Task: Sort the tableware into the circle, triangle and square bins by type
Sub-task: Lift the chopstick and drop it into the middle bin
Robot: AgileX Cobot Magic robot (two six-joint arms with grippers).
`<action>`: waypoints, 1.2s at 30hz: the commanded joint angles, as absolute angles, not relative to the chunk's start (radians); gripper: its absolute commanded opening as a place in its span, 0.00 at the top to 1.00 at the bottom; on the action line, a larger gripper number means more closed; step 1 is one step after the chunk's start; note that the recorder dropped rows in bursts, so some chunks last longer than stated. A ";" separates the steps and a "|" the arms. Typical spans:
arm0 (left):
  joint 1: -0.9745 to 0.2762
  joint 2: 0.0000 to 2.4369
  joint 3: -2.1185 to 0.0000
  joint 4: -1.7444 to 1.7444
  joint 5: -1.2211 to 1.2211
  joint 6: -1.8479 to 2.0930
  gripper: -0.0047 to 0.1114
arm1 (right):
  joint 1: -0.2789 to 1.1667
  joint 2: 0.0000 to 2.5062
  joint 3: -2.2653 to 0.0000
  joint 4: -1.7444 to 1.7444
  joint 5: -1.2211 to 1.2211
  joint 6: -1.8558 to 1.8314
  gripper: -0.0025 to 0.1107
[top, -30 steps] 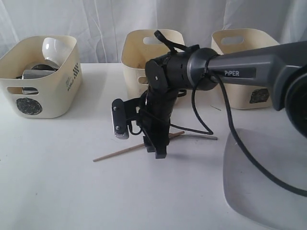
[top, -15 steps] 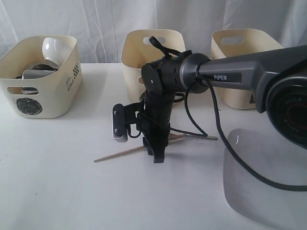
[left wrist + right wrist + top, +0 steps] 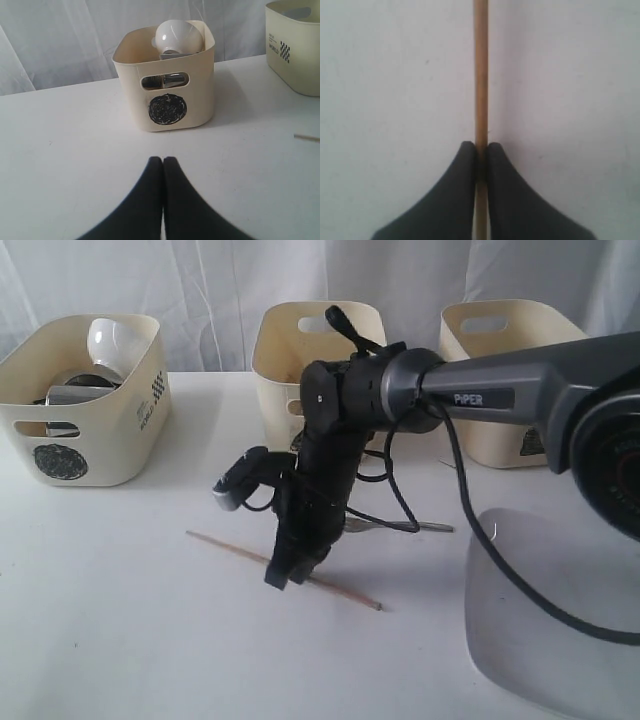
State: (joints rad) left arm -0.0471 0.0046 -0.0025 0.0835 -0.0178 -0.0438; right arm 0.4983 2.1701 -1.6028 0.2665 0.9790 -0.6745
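My right gripper (image 3: 279,577) reaches across the middle of the table and is shut on a wooden chopstick (image 3: 225,545), which slopes low over the tabletop. In the right wrist view the chopstick (image 3: 480,75) runs straight out from between the shut fingers of the right gripper (image 3: 480,147). The circle bin (image 3: 110,430) at the left holds a white bowl (image 3: 112,340) and steel mugs (image 3: 72,395). My left gripper (image 3: 163,160) is shut on nothing and faces that circle bin (image 3: 167,130); it is out of sight in the exterior view.
A middle bin (image 3: 275,360) and a right bin (image 3: 480,350) stand at the back, their marks mostly hidden by the arm. A thin metal utensil (image 3: 432,527) lies behind the gripper. A large white square plate (image 3: 560,620) sits at the front right.
The right wrist has twisted and shifted left. The gripped wooden chopstick has swung round, from rising toward the right to sloping down toward the right.
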 commanded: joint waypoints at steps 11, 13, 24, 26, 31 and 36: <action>-0.048 0.000 0.000 0.078 -0.022 -0.047 0.96 | 0.339 1.777 -1.230 0.672 0.316 -0.467 0.98; -0.048 0.000 0.000 0.078 -0.022 -0.047 0.96 | 0.315 1.743 -1.221 0.728 0.220 -0.467 0.98; -0.048 0.000 0.000 0.078 -0.022 -0.047 0.96 | 0.219 1.811 -1.407 0.848 0.035 -0.384 0.98; -0.048 0.000 0.000 0.078 -0.022 -0.047 0.96 | 0.218 1.870 -1.500 0.848 0.038 -0.378 0.98; -0.048 0.000 0.000 0.078 -0.022 -0.047 0.96 | 0.218 2.056 -1.700 0.848 0.050 -0.378 0.98; -0.048 0.000 0.000 0.078 -0.022 -0.047 0.96 | 0.230 2.171 -1.818 0.834 0.162 -0.479 0.64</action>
State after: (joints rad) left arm -0.0471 0.0046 -0.0025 0.0835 -0.0178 -0.0438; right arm 0.2236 2.1695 -1.7991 0.8500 0.1177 -0.4132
